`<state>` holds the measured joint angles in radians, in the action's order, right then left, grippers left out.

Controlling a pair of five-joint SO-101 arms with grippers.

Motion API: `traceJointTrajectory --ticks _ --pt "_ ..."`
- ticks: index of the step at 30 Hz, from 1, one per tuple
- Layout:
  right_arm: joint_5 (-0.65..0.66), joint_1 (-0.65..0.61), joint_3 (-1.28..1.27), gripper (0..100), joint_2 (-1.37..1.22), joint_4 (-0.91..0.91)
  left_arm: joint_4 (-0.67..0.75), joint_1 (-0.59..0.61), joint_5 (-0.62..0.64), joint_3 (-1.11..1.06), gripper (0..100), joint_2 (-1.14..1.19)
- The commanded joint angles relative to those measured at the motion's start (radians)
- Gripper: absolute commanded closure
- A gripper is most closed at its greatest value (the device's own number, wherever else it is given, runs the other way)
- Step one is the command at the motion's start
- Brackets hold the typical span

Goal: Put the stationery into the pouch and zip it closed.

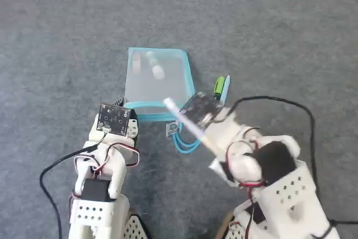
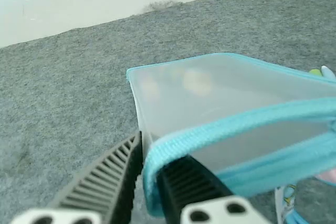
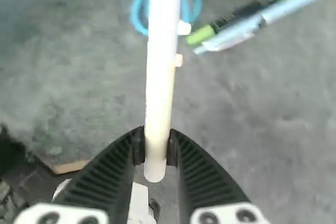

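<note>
My left end effector point(image 2: 149, 182) pinching the pouch point(image 2: 220, 93) by its rim, right end effector point(image 3: 156, 153) clamped on a white pen point(image 3: 160, 66)

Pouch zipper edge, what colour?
The zipper edge is light blue, clearest in the left wrist view.

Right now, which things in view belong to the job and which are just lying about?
Part of the job:
- pouch, its edge pinched by the left gripper
- white pen, held in the right gripper
- green pen and blue pen, on the carpet beside the pouch

Just there:
- carpet
- black cable
</note>
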<state>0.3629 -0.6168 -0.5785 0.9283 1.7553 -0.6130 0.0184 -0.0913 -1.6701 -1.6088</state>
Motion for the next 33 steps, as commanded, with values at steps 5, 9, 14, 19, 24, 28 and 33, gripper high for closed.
traceJointTrajectory --ticks 5,9,14,19,24,28,33 --pt "0.011 -0.154 -0.002 99.1 -0.081 0.039 0.051 0.031 -0.003 0.012 99 -0.014" --pt "0.006 -0.153 0.005 99.1 -0.163 0.038 0.051 0.028 -0.005 0.012 99 -0.014" --pt "-0.02 -0.151 0.009 99.1 -0.236 -0.001 0.049 0.025 -0.006 0.012 99 -0.014" --pt "-0.068 -0.091 0.123 99.1 -0.305 -0.004 0.049 0.023 -0.008 0.012 99 -0.012" --pt "-0.087 0.042 0.267 99.1 -0.401 0.025 0.048 0.023 -0.008 0.012 99 -0.012" --pt "-0.066 0.042 0.288 99.1 -0.42 0.033 0.048 0.023 -0.009 0.012 99 -0.014" --pt "0.008 0.027 0.287 99.1 -0.42 0.039 0.051 0.023 -0.009 0.012 99 -0.014"
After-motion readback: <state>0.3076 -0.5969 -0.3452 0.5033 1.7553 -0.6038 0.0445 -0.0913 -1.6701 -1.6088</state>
